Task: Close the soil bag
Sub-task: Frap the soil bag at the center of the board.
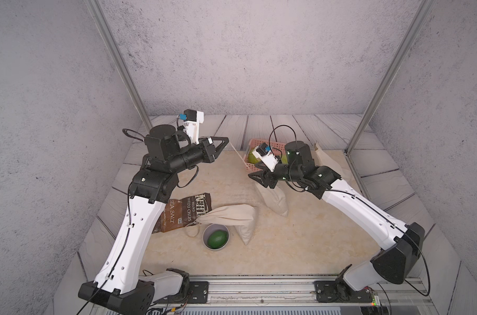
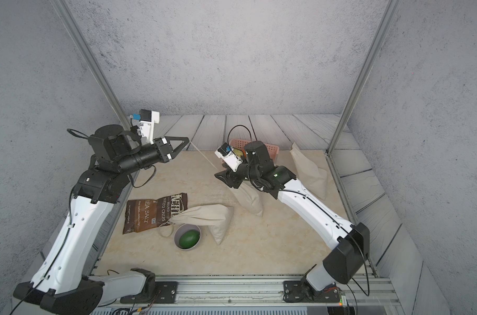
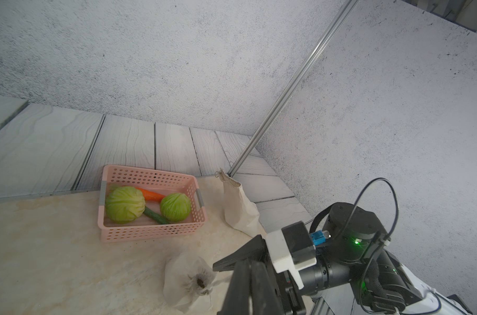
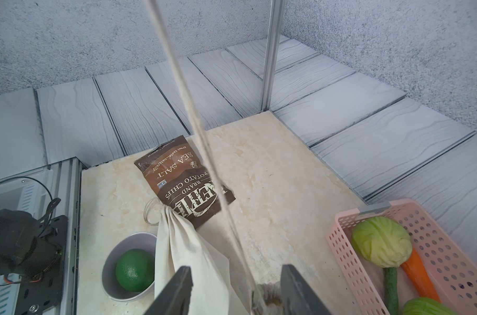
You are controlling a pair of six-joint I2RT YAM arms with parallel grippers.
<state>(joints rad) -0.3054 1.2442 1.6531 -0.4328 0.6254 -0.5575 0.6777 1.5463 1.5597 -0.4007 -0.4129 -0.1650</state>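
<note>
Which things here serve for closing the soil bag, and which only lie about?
In use: soil bag, drawstring, left gripper, right gripper.
Lying about: chips bag, tied cloth bag, far cloth bag, bowl, green fruit, pink basket, vegetables.

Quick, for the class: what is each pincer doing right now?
The left pincer is shut on the drawstring, which runs taut to the soil bag.
The right pincer is open, jaws either side of the bag's gathered neck.
</note>
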